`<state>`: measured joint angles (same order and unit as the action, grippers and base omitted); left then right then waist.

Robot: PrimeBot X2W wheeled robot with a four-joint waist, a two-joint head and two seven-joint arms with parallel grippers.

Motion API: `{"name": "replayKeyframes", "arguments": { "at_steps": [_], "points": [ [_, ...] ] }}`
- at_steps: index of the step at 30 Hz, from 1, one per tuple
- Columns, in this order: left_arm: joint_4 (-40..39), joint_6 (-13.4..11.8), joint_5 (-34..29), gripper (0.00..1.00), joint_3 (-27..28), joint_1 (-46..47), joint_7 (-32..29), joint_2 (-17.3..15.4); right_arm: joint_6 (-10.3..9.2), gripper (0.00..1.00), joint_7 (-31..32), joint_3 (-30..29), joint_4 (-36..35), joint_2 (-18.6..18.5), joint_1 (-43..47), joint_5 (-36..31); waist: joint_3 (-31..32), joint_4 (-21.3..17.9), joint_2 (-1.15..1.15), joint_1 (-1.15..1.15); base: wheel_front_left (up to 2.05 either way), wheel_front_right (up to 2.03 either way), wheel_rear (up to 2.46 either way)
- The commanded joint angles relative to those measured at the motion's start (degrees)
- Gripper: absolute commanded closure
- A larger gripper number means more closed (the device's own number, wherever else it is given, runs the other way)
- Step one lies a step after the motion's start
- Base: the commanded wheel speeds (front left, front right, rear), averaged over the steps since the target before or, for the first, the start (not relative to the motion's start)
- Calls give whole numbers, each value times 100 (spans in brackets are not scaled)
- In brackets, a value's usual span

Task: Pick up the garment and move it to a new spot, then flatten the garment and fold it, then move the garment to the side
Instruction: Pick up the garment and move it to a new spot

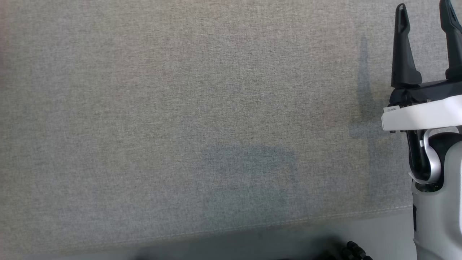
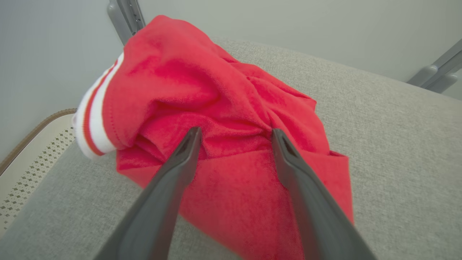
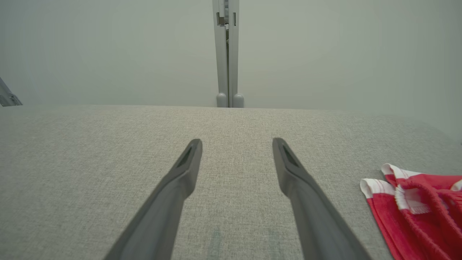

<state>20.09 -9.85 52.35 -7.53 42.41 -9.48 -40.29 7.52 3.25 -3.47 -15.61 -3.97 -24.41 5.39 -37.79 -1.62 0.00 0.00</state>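
A big grey cloth surface (image 1: 180, 108) lies flat. Behind it stands a plain pale wall (image 3: 108, 47) with a grey metal post (image 3: 226, 54). The red garment (image 2: 216, 90) with white stripes lies bunched up on the surface. The left gripper (image 2: 235, 131) has its fingers wide apart, tips right at the heap. The right gripper (image 1: 423, 7) has its fingers apart too, over bare cloth.

There is one red garment (image 2: 231, 108) and one grey cloth-covered table (image 1: 180, 108). There are two grippers, the left gripper (image 2: 235, 130) and the right gripper (image 1: 423, 5), each with two dark fingers (image 3: 173, 187).
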Motion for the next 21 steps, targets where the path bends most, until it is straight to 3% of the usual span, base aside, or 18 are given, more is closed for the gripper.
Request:
{"name": "replayKeyframes", "arguments": {
  "at_steps": [1, 9, 10, 11, 12, 21],
  "points": [
    [94, -38, -66, 0, 14, 146, 23, -24, -6, 0, 35, 24, -59, -7, -43, -41, -65, -79, 0, 0, 0, 0, 0],
    [783, 110, -176, 0, -146, 579, -75, -112, -7, 0, 67, 73, -106, -44, -42, -33, -167, -224, 0, 0, 0, 0, 0],
    [873, 126, -201, 55, -183, 624, -83, -108, -7, 0, 65, 79, -100, -42, -51, -31, -172, -236, 0, 0, 0, 0, 0],
    [951, 127, -247, 74, -230, 667, -62, -103, -7, 0, 59, 79, -90, -46, -60, -25, -174, -244, 0, 0, 0, 0, 0],
    [1008, 123, -313, 100, -271, 705, -5, -107, -7, 0, 53, 81, -75, -47, -69, -25, -174, -251, 0, 0, 0, 0, 0],
    [1149, 350, -621, 100, -360, 913, 599, -258, -7, 0, -151, 65, 226, 6, 3, 48, 194, -163, 0, 0, 0, 0, 0]
  ]
}}
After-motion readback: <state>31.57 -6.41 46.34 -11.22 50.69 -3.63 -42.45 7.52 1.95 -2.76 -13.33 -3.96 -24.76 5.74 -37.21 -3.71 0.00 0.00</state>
